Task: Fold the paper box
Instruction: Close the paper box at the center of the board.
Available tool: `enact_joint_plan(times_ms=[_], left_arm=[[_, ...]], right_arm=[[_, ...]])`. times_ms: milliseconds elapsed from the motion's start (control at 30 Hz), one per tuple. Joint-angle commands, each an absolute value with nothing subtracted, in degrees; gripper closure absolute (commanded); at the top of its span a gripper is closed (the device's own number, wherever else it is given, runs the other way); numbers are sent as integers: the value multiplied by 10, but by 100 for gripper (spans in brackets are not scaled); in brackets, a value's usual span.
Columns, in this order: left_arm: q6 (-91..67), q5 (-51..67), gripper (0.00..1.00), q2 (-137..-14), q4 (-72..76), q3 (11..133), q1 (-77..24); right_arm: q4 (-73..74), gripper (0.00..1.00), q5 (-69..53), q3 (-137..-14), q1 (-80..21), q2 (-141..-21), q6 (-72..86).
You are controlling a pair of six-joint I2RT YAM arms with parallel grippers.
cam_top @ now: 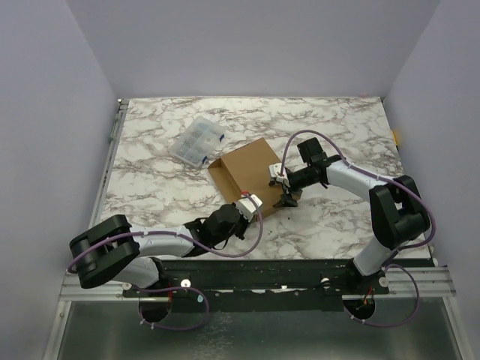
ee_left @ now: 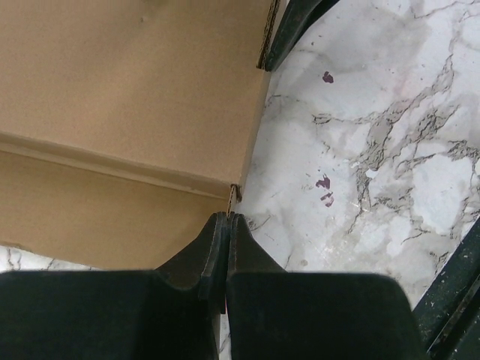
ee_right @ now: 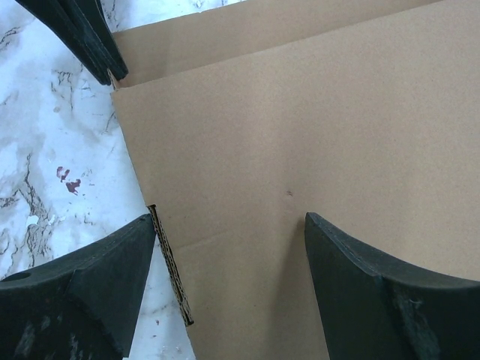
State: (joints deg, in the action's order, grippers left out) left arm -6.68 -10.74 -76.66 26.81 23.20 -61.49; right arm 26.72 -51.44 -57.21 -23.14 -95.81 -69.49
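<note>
Brown paper box (cam_top: pixel 247 169) sits mid-desk (cam_top: pixel 337 127). From the top we see the left claw (cam_top: pixel 251 202) at its near corner and the right claw (cam_top: pixel 285 196) at its right edge. Left wrist: claw fully closed, tips touching the box corner. Right wrist: claw wide, straddling the box edge.

The top camera looks down from above and behind the arm bases, taking in the whole table (cam_top: pixel 150 157). Both wrist cameras hang very close, facing each other along one shared stretch: the near right edge of the paper box (cam_top: pixel 246 169).
</note>
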Motion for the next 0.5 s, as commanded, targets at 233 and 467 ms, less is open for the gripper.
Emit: enact_joint_plan(times_ms=[233, 467], left_arm=[[-39, -50, 100, -807, 222, 339, -584], [-87, -76, 65, -755, 145, 364, -567]], right_arm=[[306, 21, -469, -567, -233, -992, -680], [294, 12, -468, -580, -232, -973, -628]])
